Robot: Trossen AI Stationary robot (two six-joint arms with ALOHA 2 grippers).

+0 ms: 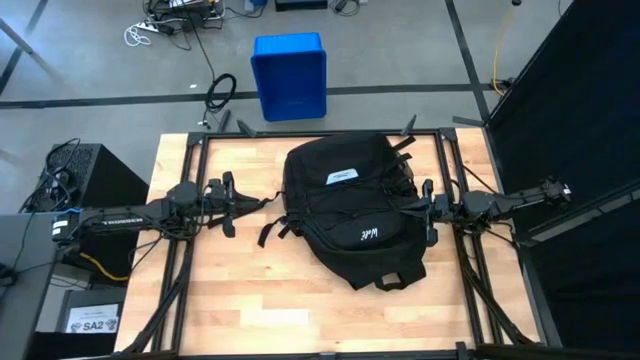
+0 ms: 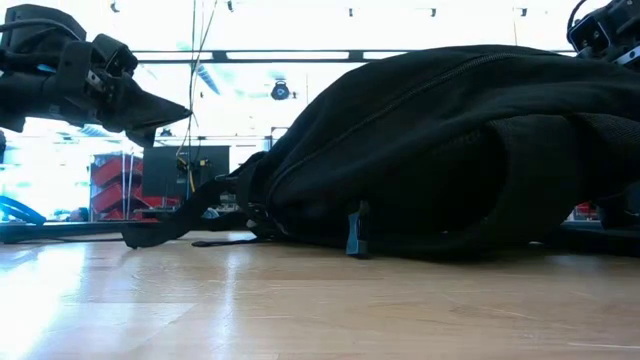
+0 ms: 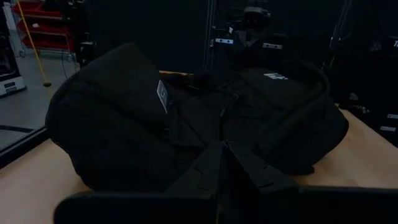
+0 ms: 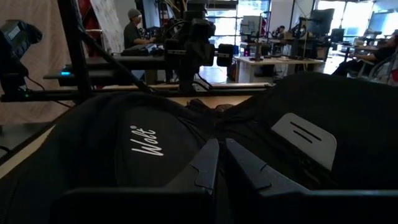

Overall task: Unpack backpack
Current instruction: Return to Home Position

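- Two dark arms reach in from the sides of the light wooden table point(image 1: 200, 300) in the high view. The large black fabric backpack point(image 1: 350, 215) lies flat at the table's centre. The left gripper point(image 1: 233, 204) sits just beside the backpack at its 9 o'clock, and the right gripper point(image 1: 428, 208) just beside it at its 3 o'clock. A blue plastic bin point(image 1: 290, 75) stands on the floor off the table, at the backpack's 12 o'clock.
- Seen from the low view, the backpack rests on the tabletop and fills the middle and right. One black strap point(image 2: 160, 232) trails along the wood at its 9 o'clock. The left gripper hangs in the air above that strap, at about 10 o'clock from the backpack, with its fingers drawn to a narrow point.
- Through the left wrist view, the left gripper's two dark fingers meet with nothing between them. The backpack lies just ahead, showing its white rectangular label point(image 3: 163, 96).
- Through the right wrist view, the right gripper's fingers are pressed almost together and hold nothing. Ahead lie the backpack's small white lettering point(image 4: 144, 142) and the label. A seated person point(image 4: 132, 31) shows in the room beyond the table.
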